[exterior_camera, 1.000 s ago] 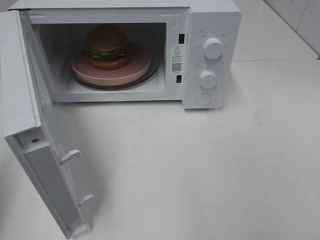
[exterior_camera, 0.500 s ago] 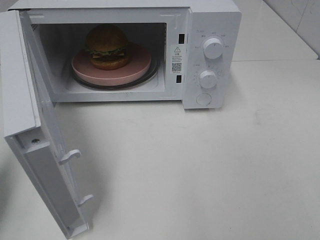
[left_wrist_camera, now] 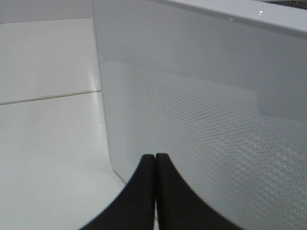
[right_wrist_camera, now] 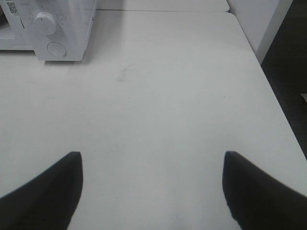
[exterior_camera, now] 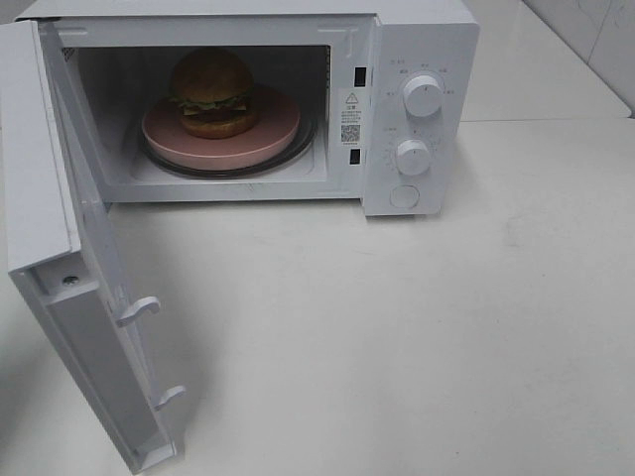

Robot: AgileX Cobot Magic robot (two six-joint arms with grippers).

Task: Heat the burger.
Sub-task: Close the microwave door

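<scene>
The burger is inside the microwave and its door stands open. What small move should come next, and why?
Probably press the shut left tool forward against the door to start swinging it closed. The burger sits on the pink plate inside the microwave, the door is wide open, and the tool's tips point at the door's dotted outer panel, seemingly close to it.

The microwave (exterior_camera: 417,40) stood at the back of the table (exterior_camera: 397,347), with its door (exterior_camera: 40,149) swung out to the left and forward. Inside, the burger (exterior_camera: 211,92) sat on a plate (exterior_camera: 263,139), left of the plate's middle. Right of the opening were an upper knob (exterior_camera: 424,96), a lower knob (exterior_camera: 412,157) and, lowest, a button (exterior_camera: 404,196). The left gripper (left_wrist_camera: 155,158) was near the door's outer face. The right gripper (right_wrist_camera: 152,155) was over the table, well apart from the microwave.
</scene>
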